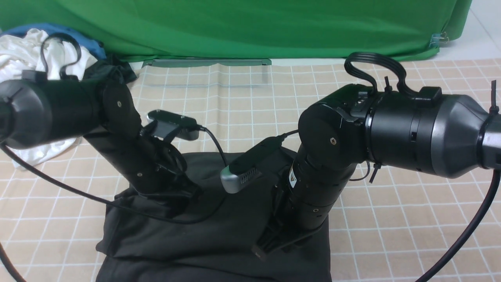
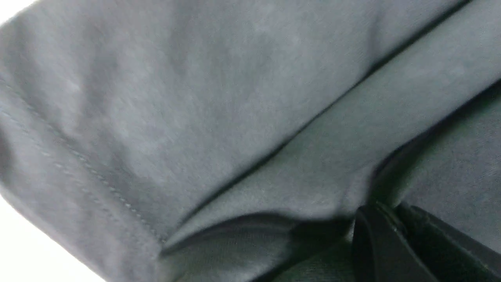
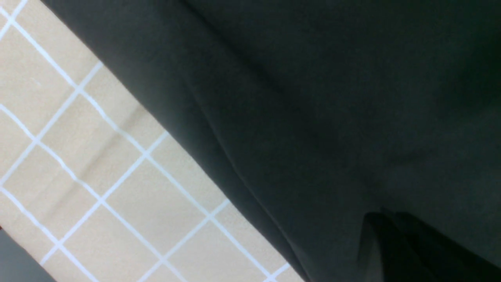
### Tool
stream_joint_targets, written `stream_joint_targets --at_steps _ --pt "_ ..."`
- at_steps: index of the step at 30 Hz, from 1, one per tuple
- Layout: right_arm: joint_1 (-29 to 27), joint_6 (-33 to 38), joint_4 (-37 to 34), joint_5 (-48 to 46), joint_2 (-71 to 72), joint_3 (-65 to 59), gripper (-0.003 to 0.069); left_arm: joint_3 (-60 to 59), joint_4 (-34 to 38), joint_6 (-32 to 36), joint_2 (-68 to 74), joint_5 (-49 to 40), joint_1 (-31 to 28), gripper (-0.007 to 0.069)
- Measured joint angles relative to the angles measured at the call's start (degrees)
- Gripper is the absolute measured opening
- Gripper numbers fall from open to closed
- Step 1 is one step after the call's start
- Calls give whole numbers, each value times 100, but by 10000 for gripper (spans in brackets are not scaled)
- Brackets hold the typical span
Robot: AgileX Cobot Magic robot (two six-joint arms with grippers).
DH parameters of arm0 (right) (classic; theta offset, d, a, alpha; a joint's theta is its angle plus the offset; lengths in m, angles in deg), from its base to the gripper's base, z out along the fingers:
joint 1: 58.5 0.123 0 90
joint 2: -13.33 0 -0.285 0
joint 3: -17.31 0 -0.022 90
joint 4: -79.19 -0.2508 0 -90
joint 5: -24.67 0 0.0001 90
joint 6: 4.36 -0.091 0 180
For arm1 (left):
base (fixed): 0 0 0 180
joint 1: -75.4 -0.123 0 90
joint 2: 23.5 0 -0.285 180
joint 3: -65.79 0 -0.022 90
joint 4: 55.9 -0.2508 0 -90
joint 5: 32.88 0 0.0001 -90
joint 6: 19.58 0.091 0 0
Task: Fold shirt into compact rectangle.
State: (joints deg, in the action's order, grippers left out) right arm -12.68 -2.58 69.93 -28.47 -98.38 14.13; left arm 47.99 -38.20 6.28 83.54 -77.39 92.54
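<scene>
Working with the left arm (image 1: 133, 156) and the right arm (image 1: 313, 188) on the black shirt (image 1: 219, 235), spread in loose layered folds on the checked tabletop (image 1: 391, 219), front and centre, close to the robot's side. Pinching a pucker of the dark cloth in the left jaws, clenched tight beside a long crease, with the stitched hem (image 2: 98, 180) nearby. Holding the right jaws, likewise closed, raised at the shirt near its right border, just beside bare tabletop; no telling, in the gloom of the right wrist view, of any cloth caught between them. Sharing the tabletop with a crumpled white garment (image 1: 19, 51) at the far left, well apart from the shirt, before a green backdrop (image 1: 235, 27).
</scene>
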Motion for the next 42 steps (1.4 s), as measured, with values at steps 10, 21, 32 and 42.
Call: stream_joint_targets --at_steps 10,21,32,42 --pt "0 0 0 190 0 0 38 249 -839 -764 -584 148 0 17" --pt "0 -5 0 207 0 0 38 249 -1117 -915 16 699 0 33" --pt "-11 -38 2 207 0 0 38 581 -1567 -1793 -553 -578 0 177" --pt "-13 -310 2 368 -451 -160 38 -1160 -1342 -2586 -895 126 -303 15"
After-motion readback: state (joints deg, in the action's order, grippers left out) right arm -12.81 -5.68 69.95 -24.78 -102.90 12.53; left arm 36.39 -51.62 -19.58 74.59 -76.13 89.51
